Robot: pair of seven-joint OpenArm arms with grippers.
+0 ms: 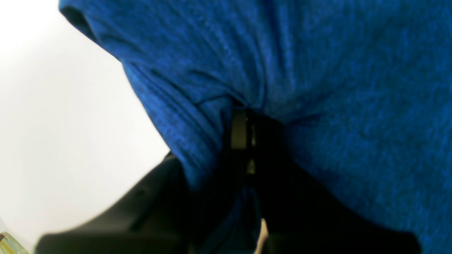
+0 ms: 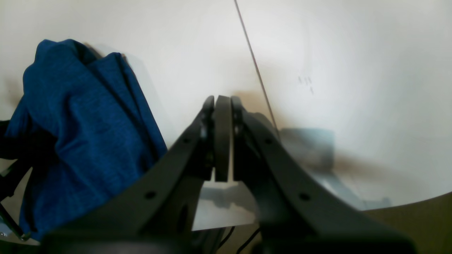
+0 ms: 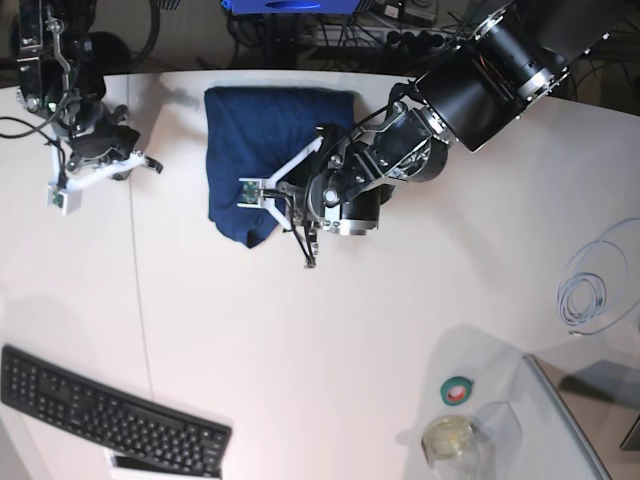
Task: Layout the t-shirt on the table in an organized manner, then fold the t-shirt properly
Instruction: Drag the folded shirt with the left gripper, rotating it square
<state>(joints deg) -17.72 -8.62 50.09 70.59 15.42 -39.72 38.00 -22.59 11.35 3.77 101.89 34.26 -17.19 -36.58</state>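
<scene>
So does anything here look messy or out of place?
The t-shirt looks mostly folded, but its lower corner is bunched and lifted where the left gripper pinches it. Nothing looks spilled or damaged.

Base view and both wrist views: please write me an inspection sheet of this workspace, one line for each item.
Surface: white table with one thin dark seam line.
Job's things: navy t-shirt lies partly folded near the far edge, one lower corner bunched.
Clutter: black keyboard, green tape roll, round clear container.
Grippers: left gripper shut on the t-shirt; right gripper shut, empty, apart from the cloth.
Cables: coiled pale cable at the table's edge; dark cables behind the table.
Surroundings: dark equipment beyond the far edge, details unclear.
</scene>
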